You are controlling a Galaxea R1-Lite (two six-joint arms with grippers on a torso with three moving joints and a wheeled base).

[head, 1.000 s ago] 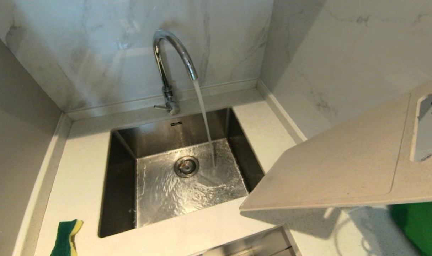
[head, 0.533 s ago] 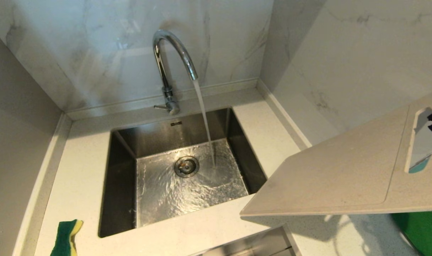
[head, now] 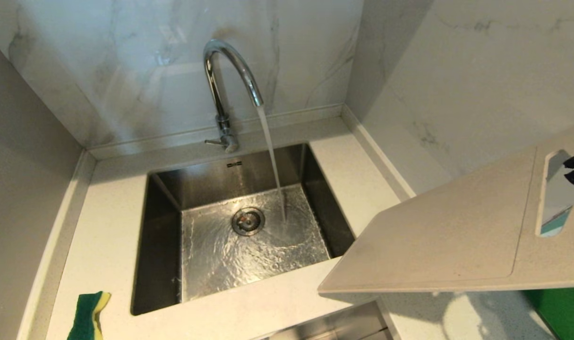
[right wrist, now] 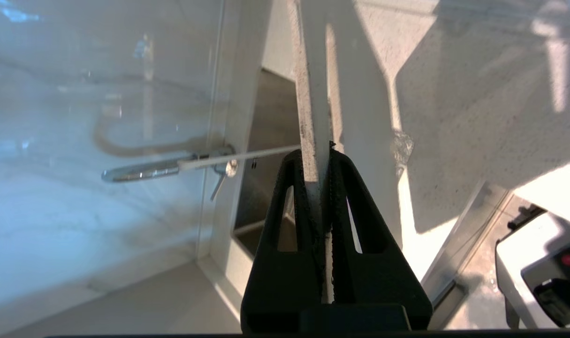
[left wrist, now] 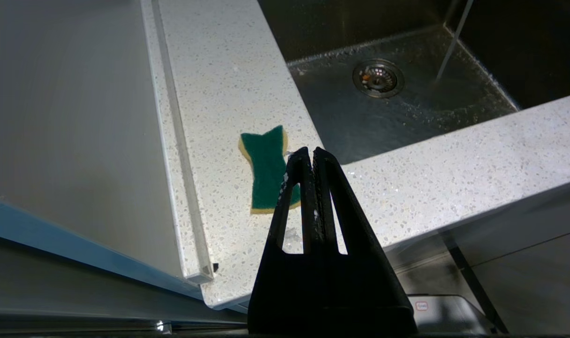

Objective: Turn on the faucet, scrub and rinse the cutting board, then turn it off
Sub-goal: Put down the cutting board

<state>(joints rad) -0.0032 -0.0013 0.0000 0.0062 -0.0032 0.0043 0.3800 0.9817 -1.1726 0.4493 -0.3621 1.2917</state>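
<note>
**A:** Where is the cutting board [head: 438, 236] at this point?

**B:** In the air at the right of the head view, over the worktop [head: 353, 179] beside the sink [head: 161, 245], its free corner reaching toward the basin's near right corner. The right gripper [right wrist: 318, 155] has its fingers pinched narrowly on the board's thin edge at the handle-cutout end. It is not under the water yet.

**A:** And the faucet [head: 230, 75]?

**B:** Running; a slanted stream lands just right of the drain [head: 247, 220]. So the step in hand, as I judge it, is bringing the board into that stream.

**A:** How to do that well?

**B:** The grip is on one end of a long, thin board, so it may sag or twist. Swing it slowly, keep it clear of the spout, and tilt the free end down into the basin so runoff falls inside, not onto the worktop. Wet plastic may slip.

**A:** The other arm?

**B:** The left gripper [left wrist: 311, 152] hangs with fingers closed and empty, well above and back from the green-and-yellow sponge [left wrist: 266, 171] on the worktop left of the sink. It will need that for scrubbing.

**A:** Any writing?

**B:** A small dark mark on the sink's back wall, too small to read; a small red-edged label low in the left wrist view, also illegible.
</note>
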